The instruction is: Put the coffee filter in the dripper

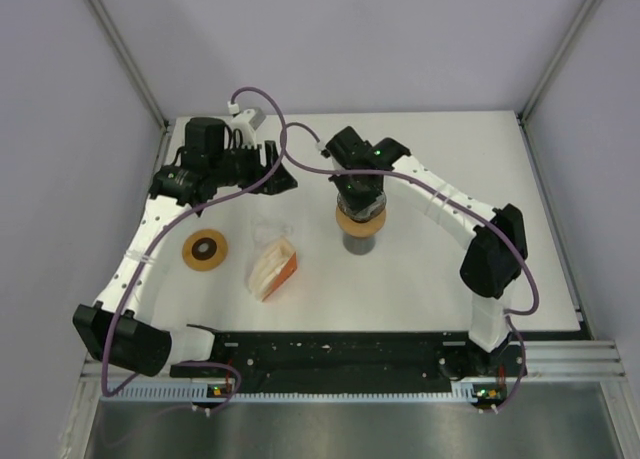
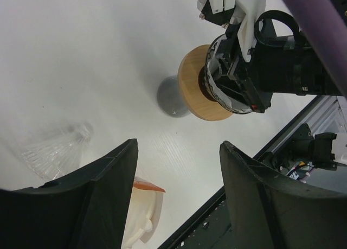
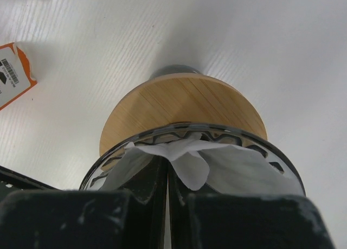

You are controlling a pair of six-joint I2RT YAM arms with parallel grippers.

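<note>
Bench (image 1: pixel 450 159): white, boxed in by grey walls (image 1: pixel 60 129) on the left, back and right, with a black rail (image 1: pixel 330 354) along the near edge. The widest bare stretch is right of the dripper, out to the right wall. The left half is tighter, since all the loose items sit there.

Left arm (image 1: pixel 140 249) runs up the left edge, close to the wall. Left claw (image 2: pixel 179 146) is released with the jaws wide and nothing between them. It hangs over the far-left bench and faces the dripper, well apart from it.

Right arm (image 1: pixel 450 204) arcs in from the right. Right claw (image 3: pixel 167 170) is clenched with the tips together, down inside the dripper mouth.

Dripper (image 3: pixel 260 148): wire-frame cone in a wooden collar (image 3: pixel 179 105), upright on a grey base (image 1: pixel 358 243) at mid-bench.

Coffee filter (image 3: pixel 238 165): white paper, inside the dripper and crumpled along the rim. One fold sits right at the claw tips. Can't tell if paper is pinched.

Filter pack (image 1: pixel 272 269): white stack in an orange wrapper, lying left of the dripper towards the near edge.

Wooden ring (image 1: pixel 204 250): flat on the bench, left of the pack and apart from it.

Clear plastic piece (image 2: pixel 54 148): on the bench just behind the pack; can't tell what type it is.
</note>
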